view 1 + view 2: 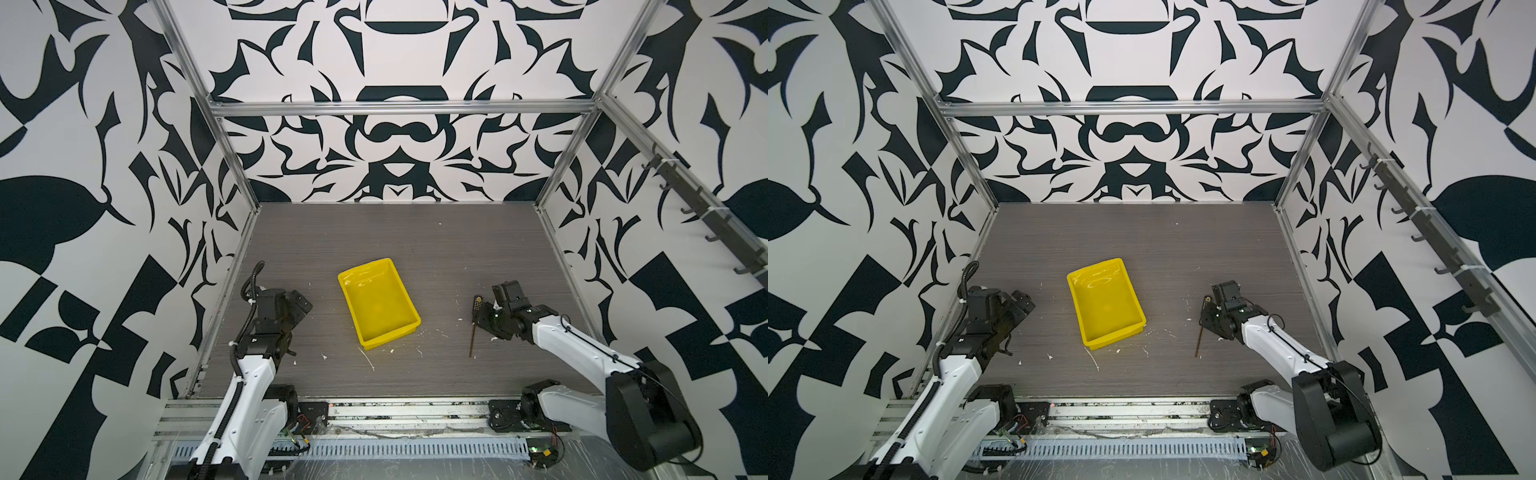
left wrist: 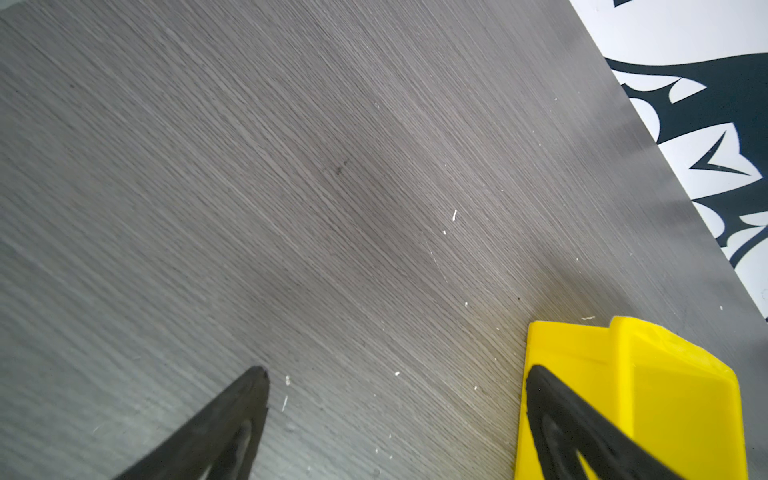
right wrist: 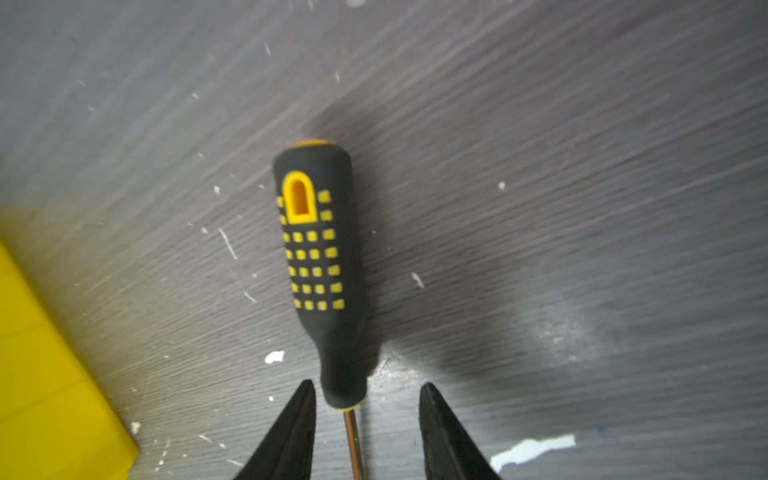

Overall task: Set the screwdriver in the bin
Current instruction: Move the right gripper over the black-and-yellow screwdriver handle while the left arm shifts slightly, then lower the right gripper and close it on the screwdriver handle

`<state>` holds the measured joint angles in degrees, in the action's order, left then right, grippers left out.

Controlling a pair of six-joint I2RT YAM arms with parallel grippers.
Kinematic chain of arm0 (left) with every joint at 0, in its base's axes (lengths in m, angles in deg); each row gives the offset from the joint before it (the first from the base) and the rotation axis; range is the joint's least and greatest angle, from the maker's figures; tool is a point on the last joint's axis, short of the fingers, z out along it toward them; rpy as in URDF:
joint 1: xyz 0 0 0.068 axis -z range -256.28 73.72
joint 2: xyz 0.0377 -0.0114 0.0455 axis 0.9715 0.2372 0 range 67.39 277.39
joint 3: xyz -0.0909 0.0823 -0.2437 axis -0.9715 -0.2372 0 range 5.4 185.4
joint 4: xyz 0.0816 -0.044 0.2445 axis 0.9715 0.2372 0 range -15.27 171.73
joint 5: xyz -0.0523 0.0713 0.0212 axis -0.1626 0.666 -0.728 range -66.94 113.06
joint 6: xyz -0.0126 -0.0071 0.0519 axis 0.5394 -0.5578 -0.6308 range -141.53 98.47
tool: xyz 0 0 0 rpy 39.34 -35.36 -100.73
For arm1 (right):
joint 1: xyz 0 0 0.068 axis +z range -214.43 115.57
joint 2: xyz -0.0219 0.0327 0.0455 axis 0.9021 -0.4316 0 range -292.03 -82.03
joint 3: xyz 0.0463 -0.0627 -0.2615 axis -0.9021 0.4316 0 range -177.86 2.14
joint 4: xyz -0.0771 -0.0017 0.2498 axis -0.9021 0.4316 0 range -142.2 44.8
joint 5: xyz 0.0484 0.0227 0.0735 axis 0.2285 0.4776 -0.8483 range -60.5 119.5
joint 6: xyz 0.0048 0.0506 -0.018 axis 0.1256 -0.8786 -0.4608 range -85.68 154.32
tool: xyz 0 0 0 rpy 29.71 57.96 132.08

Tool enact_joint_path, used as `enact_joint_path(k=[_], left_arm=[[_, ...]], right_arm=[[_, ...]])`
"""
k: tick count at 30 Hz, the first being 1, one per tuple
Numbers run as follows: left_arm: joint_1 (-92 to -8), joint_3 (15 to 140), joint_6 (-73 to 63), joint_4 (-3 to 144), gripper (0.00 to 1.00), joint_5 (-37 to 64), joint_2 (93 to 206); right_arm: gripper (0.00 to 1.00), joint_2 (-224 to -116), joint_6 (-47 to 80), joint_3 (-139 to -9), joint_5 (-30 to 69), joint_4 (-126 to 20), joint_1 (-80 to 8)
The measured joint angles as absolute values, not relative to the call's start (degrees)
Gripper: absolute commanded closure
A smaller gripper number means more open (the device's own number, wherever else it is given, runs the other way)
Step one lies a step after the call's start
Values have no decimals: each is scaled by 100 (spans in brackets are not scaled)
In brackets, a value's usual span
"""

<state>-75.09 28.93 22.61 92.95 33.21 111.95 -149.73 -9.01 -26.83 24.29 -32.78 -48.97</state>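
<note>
On grained grey table (image 3: 582, 166) | black, yellow-studded screwdriver (image 3: 320, 257) | thin shaft between right hand's (image 3: 368, 384) parted fingers (image 3: 444, 436), ungripped | glossy yellow bin (image 3: 50, 353)

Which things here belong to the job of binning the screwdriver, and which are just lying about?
Job: screwdriver; yellow bin; right gripper, straddling its shaft.
Lying about: white scraps on the tabletop; hook rail.

Bright, even light in both top views; white glare streaks on the glossy floor of the shallow yellow plastic bin (image 1: 374, 303); wide-angle bowing twd the edges; right wrist view soft, grey wood-grain tabletop (image 3: 540, 124) smeared by motion blur; black-handled yellow-dotted screwdriver (image 3: 320, 257) throws a soft shadow to one side; left wrist view sharper.
</note>
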Motion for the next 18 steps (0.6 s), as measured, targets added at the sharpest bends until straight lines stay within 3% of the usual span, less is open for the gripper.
enact_joint_path(k=[18], left_arm=[[-7509,2893,2264,9300,1,3321,11306]], right_arm=[[58,-15367,-838,-2747,2409,-3427,-4831]])
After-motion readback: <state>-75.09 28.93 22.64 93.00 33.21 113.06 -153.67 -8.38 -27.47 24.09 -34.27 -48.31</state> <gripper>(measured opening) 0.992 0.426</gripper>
